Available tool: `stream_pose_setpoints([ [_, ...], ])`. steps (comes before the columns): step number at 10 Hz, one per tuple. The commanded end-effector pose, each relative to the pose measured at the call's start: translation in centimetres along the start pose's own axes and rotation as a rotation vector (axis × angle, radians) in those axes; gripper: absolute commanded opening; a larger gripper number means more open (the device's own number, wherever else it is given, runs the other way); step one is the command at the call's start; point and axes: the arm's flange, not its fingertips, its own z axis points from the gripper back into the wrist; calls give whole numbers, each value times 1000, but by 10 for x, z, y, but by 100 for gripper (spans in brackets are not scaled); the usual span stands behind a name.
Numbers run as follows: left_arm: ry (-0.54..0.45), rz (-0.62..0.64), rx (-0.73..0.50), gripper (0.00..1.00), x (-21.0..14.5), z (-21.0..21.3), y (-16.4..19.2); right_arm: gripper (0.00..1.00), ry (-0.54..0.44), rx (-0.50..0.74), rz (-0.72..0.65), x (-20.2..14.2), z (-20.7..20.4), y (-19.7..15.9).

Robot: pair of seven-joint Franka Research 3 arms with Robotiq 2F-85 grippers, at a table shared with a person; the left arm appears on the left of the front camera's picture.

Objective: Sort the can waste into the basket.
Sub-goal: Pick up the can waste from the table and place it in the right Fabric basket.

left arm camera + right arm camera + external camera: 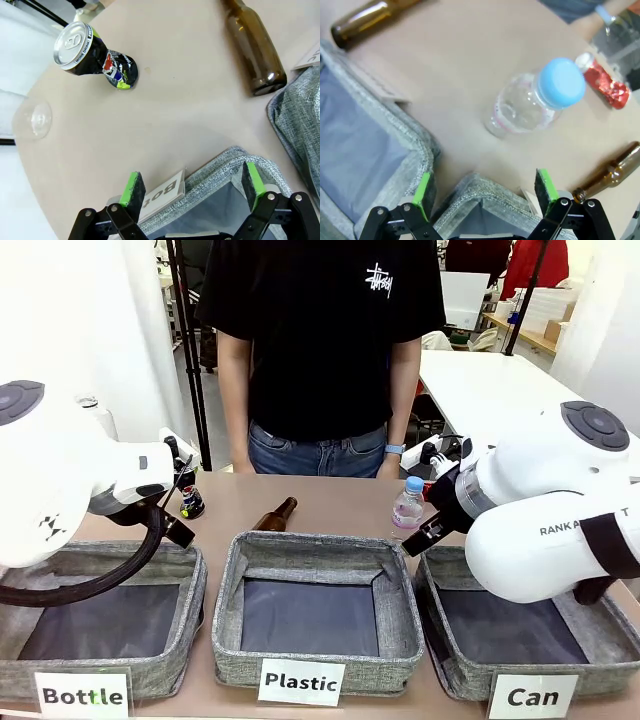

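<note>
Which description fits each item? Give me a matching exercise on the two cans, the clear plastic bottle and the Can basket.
Items:
1. dark can
2. red can
3. plastic bottle
4. Can basket

Descriptions:
a. blue cap
b. grey fabric, white label
c. silver top, multicoloured marks
d. shiny, next to the plastic bottle

Pairs: 1-c, 2-d, 3-a, 4-b.

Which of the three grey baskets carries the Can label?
The rightmost basket in the front view, on the robot's right. Its white label reads "Can"; the middle basket reads "Plastic" and the left basket reads "Bottle".
</note>
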Motion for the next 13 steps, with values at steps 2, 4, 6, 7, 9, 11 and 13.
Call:
stream_pose_setpoints([
  [2, 0, 0, 0, 100, 0, 0, 0, 100, 0, 0, -1, 0, 0, 0],
  [4, -1, 12, 3, 100, -3, 14, -1, 100, 1, 3, -18, 1, 23, -1],
  [6, -13, 87, -94, 100, -5, 83, -6, 100, 36, -31, -80, 7, 85, 1],
  [7, 17, 230, -122, 100, -9, 121, -12, 100, 71, 31, -154, 7, 115, 2],
  [9, -1, 219, -377, 100, -38, 171, -5, 100, 126, 192, -339, -6, 173, -8],
  [11, -50, 217, -687, 100, -84, 215, 52, 100, 30, 545, -401, -49, 224, -53],
  [13, -168, 338, -878, 100, -135, 225, 118, 100, -147, 771, -533, -114, 251, -117],
])
